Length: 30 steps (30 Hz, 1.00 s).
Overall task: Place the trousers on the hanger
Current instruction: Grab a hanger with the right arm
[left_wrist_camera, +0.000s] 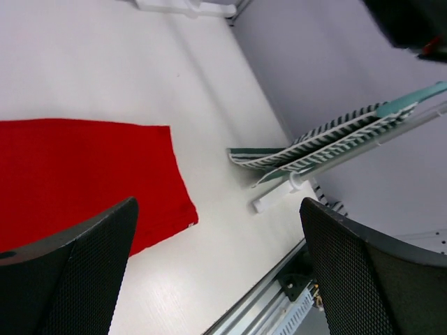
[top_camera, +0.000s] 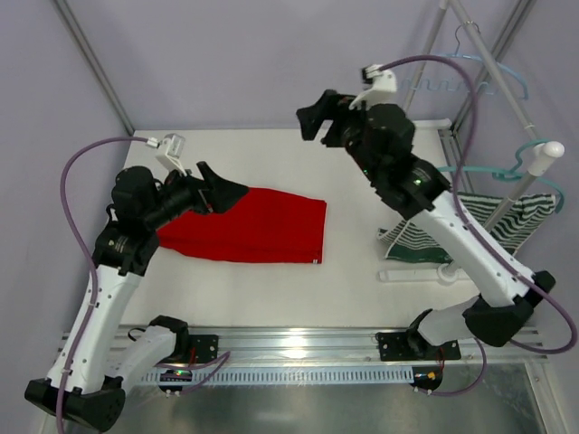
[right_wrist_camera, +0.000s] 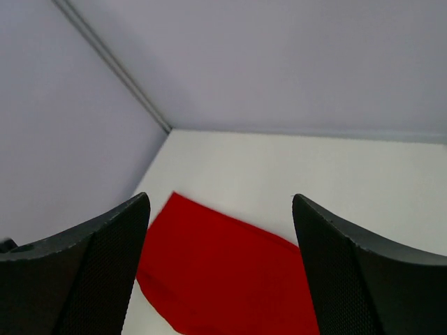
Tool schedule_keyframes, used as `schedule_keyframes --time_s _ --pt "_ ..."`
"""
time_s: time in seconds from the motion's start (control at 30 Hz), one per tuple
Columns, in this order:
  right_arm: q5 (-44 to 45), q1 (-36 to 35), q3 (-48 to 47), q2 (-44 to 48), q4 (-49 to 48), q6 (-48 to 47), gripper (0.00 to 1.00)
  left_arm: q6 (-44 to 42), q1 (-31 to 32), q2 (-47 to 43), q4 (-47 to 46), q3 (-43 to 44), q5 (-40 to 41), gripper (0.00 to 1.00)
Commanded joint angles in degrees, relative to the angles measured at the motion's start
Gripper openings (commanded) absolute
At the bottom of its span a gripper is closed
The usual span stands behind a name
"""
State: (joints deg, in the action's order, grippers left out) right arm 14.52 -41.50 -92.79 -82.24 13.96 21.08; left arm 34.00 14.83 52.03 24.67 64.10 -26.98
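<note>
The trousers [top_camera: 258, 226] lie folded flat, a bright red rectangle left of centre on the white table [top_camera: 271, 289]. The left claw [top_camera: 220, 185] hangs spread and empty over their left end. The right claw [top_camera: 308, 124], likewise spread, is raised beyond them.

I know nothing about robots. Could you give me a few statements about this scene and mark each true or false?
The trousers lie on the table. True.
The left gripper grips them. False: it is open and empty.
The hanger hangs on the rack at the right. True.
The right gripper is shut. False: it is open, holding nothing.
</note>
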Motion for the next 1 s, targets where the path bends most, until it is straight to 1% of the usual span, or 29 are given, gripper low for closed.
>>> schedule_keyframes --time_s 0.0,0.03,0.13,0.17,0.23,0.27,0.4,0.53,0.57,0.63,0.7,0.8,0.97 --pt "15.91 0.27 -8.79 5.24 11.42 8.62 0.84 2.74 -0.33 -1.92 -2.87 1.04 -5.53 0.97" --pt "19.80 0.36 -9.76 6.46 11.97 8.80 0.83 3.44 -0.33 -2.45 -3.22 -1.06 -5.45 0.97" --pt "27.46 2.11 -11.53 7.09 10.40 7.23 0.82 3.53 -0.33 -5.43 -4.62 -5.28 -4.84 0.97" --pt "27.84 4.73 -12.40 6.48 9.78 6.96 0.82 3.62 -0.33 -6.14 -5.06 -8.25 -4.66 0.97" --pt "26.62 8.08 -14.42 4.90 10.03 7.92 0.81 3.97 -0.33 -7.64 -5.85 -10.73 -5.35 0.97" --pt "26.09 11.93 -17.13 2.80 10.73 8.53 0.81 4.23 -0.24 -8.08 -6.12 -12.92 -5.71 0.97" --pt "25.47 17.66 -24.00 -2.99 9.70 7.93 0.80 2.75 -0.24 -9.05 -5.51 -15.92 -6.86 0.96" --pt "25.29 20.48 -31.47 -10.30 9.07 5.73 0.78 -0.33 -0.24 -8.44 -4.63 -16.90 -5.54 0.96" --pt "25.64 21.01 -34.62 -11.70 9.51 5.38 0.78 -0.86 -0.24 -8.26 -4.54 -17.07 -5.10 0.96" --pt "26.26 22.94 -37.45 -15.39 12.40 7.03 0.77 -1.21 -0.33 -7.74 -5.15 -17.95 -4.84 0.96" --pt "22.94 24.70 -38.25 -16.64 13.72 11.33 0.77 -1.30 -0.33 -7.30 -5.94 -18.39 -4.49 0.96" --pt "19.94 27.87 -37.55 -18.22 14.96 18.09 0.74 -2.53 -0.24 -6.86 -5.33 -18.74 -3.61 0.96" --pt "17.03 30.33 -37.64 -21.55 15.66 22.42 0.73 -4.90 -0.33 -7.91 -3.75 -19.53 -0.71 0.96"
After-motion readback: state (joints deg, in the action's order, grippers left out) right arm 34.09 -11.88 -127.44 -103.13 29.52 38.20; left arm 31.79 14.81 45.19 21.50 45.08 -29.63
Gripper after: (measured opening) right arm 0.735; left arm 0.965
